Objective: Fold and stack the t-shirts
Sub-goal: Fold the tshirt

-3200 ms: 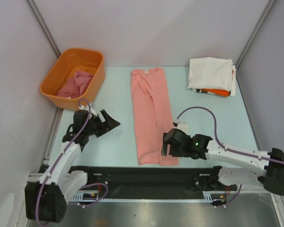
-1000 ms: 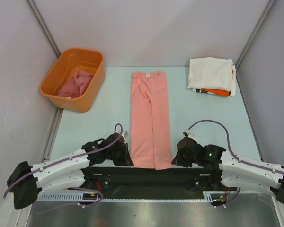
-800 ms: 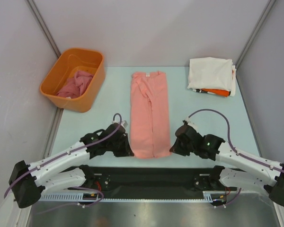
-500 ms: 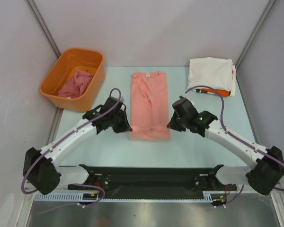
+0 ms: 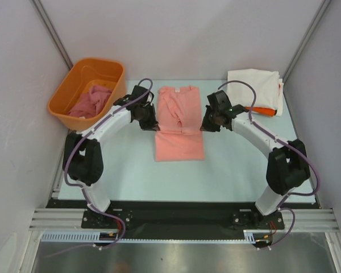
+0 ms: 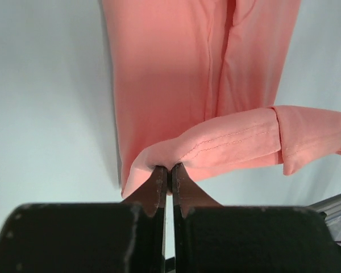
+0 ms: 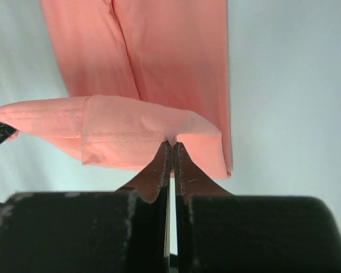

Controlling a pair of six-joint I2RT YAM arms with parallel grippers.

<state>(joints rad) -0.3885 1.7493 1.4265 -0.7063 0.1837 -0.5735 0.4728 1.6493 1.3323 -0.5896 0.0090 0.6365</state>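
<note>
Fingers (image 6: 157, 187), t-shirt hem (image 6: 233, 139) now farther back.

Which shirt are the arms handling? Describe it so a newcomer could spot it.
On the pale table, look midway between the orange tub, far left, and the white folded stack, far right. The salmon-pink shirt lies there, its hem pinched by the left pincer and right pincer and doubled over itself. It alone is held; the rose-pink shirt sits crumpled in the tub.
</note>
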